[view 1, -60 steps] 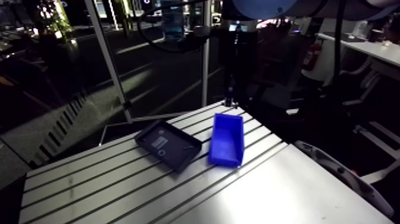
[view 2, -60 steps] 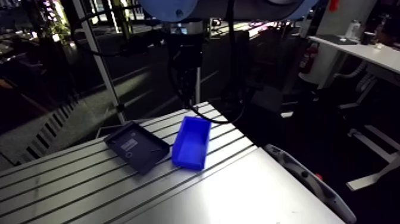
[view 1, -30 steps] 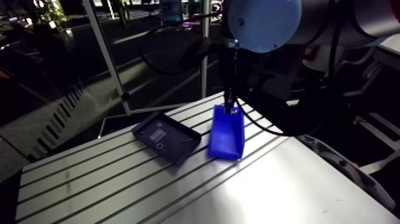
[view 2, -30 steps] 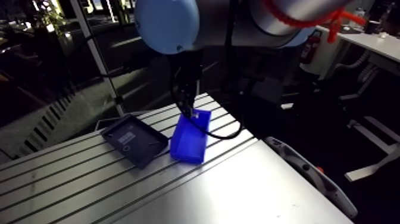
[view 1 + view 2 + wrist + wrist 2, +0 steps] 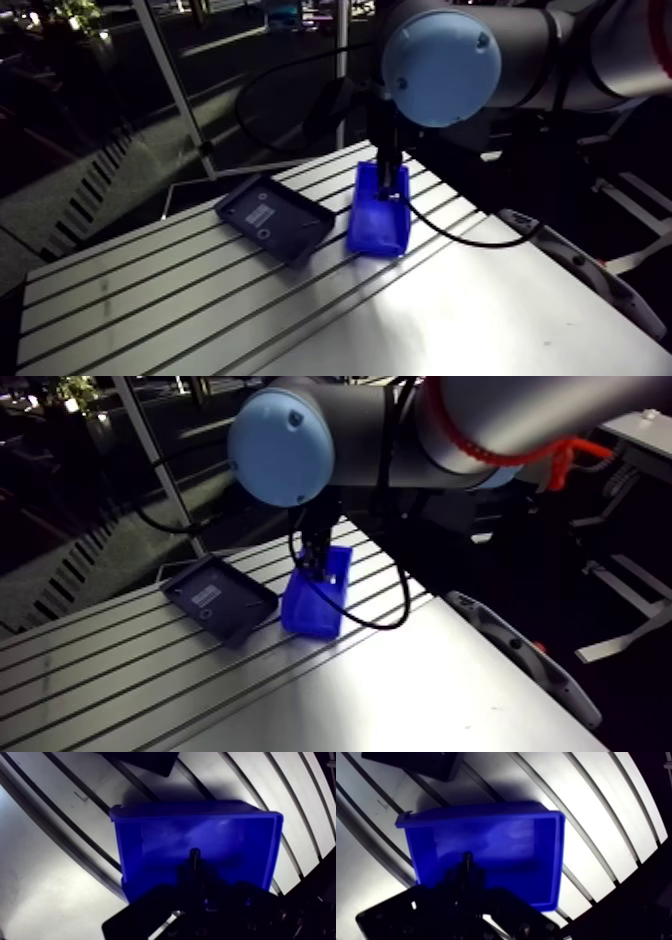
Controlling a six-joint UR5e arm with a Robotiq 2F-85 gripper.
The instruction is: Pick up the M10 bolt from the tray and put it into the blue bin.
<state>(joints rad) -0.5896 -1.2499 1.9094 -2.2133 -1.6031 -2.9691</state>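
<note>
Your gripper (image 5: 196, 874) clamps the M10 bolt (image 5: 194, 855) over the blue bin (image 5: 150, 852) near the table's (image 5: 450, 320) far edge; stiff, likely slippery steel.

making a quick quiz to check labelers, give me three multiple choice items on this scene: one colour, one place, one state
1. The tray is:
a) white
b) dark
c) red

2. The gripper hangs over:
a) the tray
b) the floor
c) the bin

3. The gripper is:
a) shut on a bolt
b) wide open and empty
c) shut on a cloth

Answers:
1 b: in the arm view the tray looks near black beside the blue bin.
2 c: the wrist view looks straight down into the bin.
3 a: in the wrist view a thin dark bolt sticks out from between the fingers, above the bin's floor.
</note>
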